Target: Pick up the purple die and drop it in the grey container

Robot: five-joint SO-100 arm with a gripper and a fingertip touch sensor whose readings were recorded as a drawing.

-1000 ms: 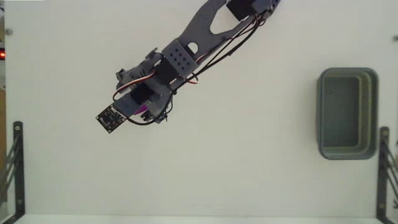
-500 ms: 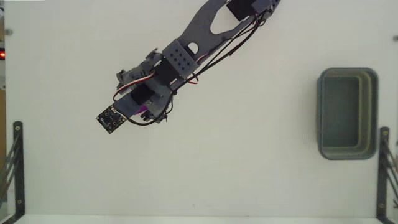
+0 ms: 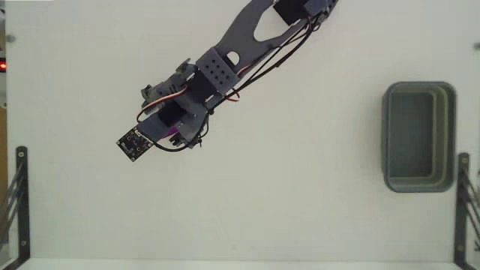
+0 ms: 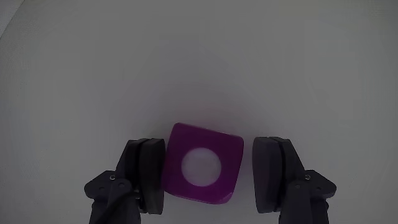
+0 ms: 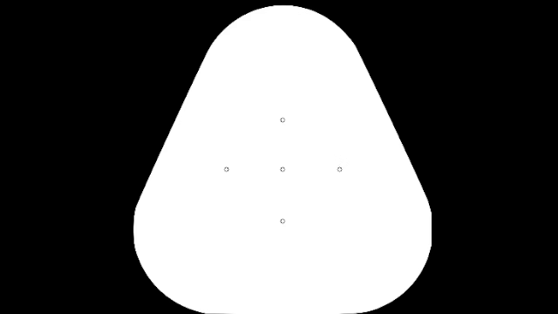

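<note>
The white table (image 3: 300, 210) fills the fixed view. The arm (image 3: 225, 64) reaches from the top edge down toward the left of centre. The grey tray (image 3: 418, 136) sits near the right edge, well apart from the arm, with nothing visible inside it. Black brackets (image 3: 16, 195) stand at both lower sides.

In the wrist view the gripper (image 4: 210, 174) is open around the purple die (image 4: 200, 163) — the left finger (image 4: 144, 174) sits against the die's left side, while the right finger (image 4: 270, 174) stands just off it, a thin gap showing. The die rests on the table, one white pip facing up. In the fixed view only a sliver of die (image 3: 173, 133) shows under the gripper.
</note>
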